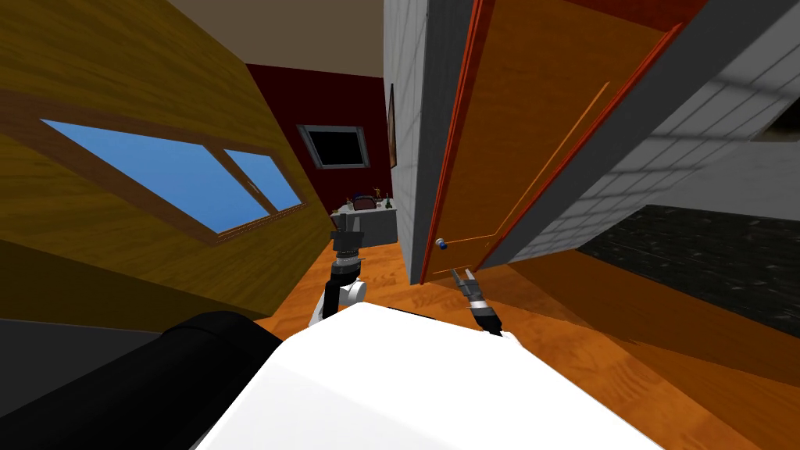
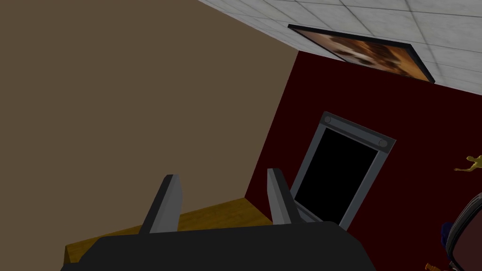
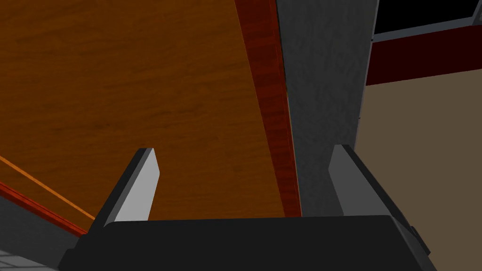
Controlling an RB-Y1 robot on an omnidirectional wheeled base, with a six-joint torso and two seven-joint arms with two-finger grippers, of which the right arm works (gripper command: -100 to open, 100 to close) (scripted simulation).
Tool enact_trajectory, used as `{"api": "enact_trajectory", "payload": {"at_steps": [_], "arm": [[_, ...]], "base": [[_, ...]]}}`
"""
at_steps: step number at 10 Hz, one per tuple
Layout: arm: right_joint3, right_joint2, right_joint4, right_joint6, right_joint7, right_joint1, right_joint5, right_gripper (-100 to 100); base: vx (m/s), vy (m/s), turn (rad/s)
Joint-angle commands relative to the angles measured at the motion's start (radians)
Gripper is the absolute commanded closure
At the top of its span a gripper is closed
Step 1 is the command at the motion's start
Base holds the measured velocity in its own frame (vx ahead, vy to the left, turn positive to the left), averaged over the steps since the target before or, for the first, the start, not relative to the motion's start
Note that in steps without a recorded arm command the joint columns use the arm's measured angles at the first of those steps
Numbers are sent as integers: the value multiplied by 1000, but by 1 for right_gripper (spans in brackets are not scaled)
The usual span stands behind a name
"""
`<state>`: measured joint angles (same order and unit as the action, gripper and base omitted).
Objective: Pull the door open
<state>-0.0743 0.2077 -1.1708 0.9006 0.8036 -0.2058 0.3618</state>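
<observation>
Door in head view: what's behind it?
Nothing shows behind it. The brown door fills its red frame with no gap, so the panel covers whatever lies beyond. On its near face: a small knob, the open right gripper close by.

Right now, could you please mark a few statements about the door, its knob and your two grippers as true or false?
1. The right gripper is shut on the small round blue-grey knob. False: its fingers stand open, short of the knob.
2. The orange-brown wooden door sits in a red frame. True.
3. The left gripper grips the door's edge. False: it is open, apart from the door, holding nothing.
4. The right gripper is nearer the knob than the left gripper. True.
</observation>
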Motion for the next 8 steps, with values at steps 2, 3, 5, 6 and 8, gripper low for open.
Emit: {"api": "enact_trajectory", "payload": {"at_steps": [2, 3, 5, 6, 8], "arm": [[-3, 9, 78, 20, 53, 21, 21, -100], [-3, 12, 96, 24, 65, 25, 26, -100], [-4, 16, 131, 33, 90, 33, 36, -100], [-5, 20, 166, 42, 114, 41, 46, -100], [-6, 24, 209, 53, 144, 51, 59, -100]], "base": [[97, -50, 59], [136, -65, 67], [92, -54, 35], [106, -47, 61], [110, -57, 55]]}}
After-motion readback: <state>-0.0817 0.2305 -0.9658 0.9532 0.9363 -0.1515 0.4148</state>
